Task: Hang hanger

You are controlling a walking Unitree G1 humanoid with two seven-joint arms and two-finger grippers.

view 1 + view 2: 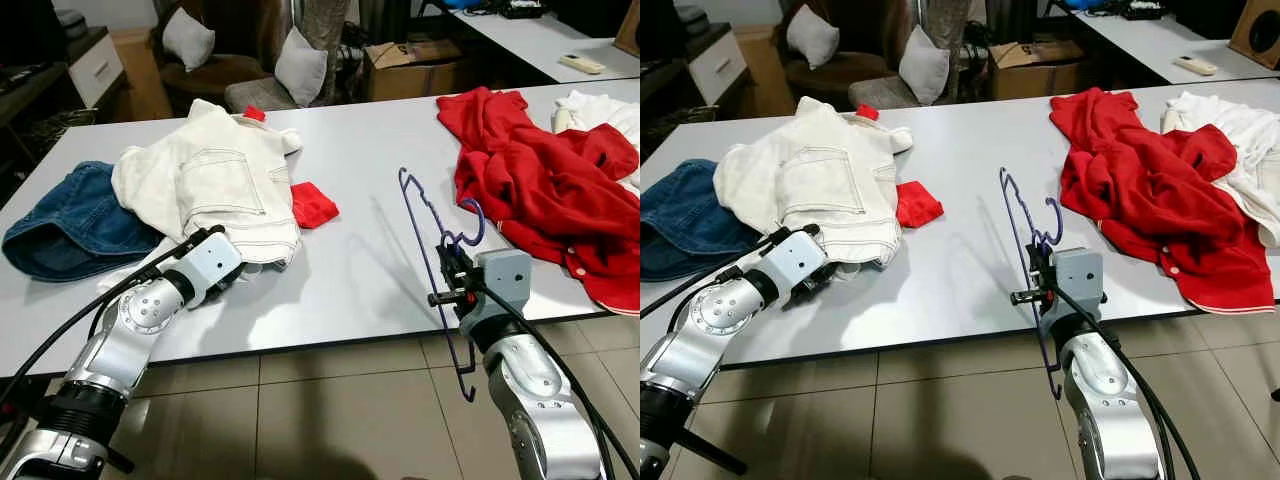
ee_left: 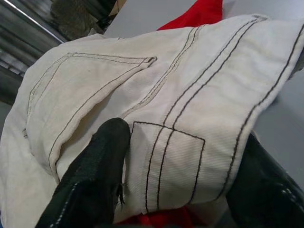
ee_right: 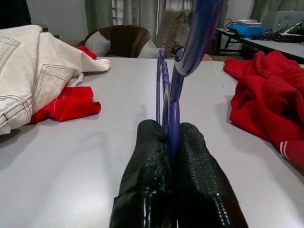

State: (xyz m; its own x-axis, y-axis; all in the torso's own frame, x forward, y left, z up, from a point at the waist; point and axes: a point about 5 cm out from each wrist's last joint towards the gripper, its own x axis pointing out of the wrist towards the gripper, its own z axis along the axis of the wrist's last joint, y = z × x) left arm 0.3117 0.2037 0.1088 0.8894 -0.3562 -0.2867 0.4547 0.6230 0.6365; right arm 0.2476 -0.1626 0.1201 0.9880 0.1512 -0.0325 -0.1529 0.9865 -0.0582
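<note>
Right tool pinches the thin purple wire hanger upright over the smooth grey table; left tool spread wide around stitched cream denim (coarse weave).

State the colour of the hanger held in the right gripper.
Blue-purple hanger; clearest in the left eye view, right gripper.

A bench carries clothes. At its left end lie denim jeans; beside them, further right, a pile of pale jeans lies over a small cloth. A sweatshirt lies at the right end. A hanger stands upright at the near edge between them.
</note>
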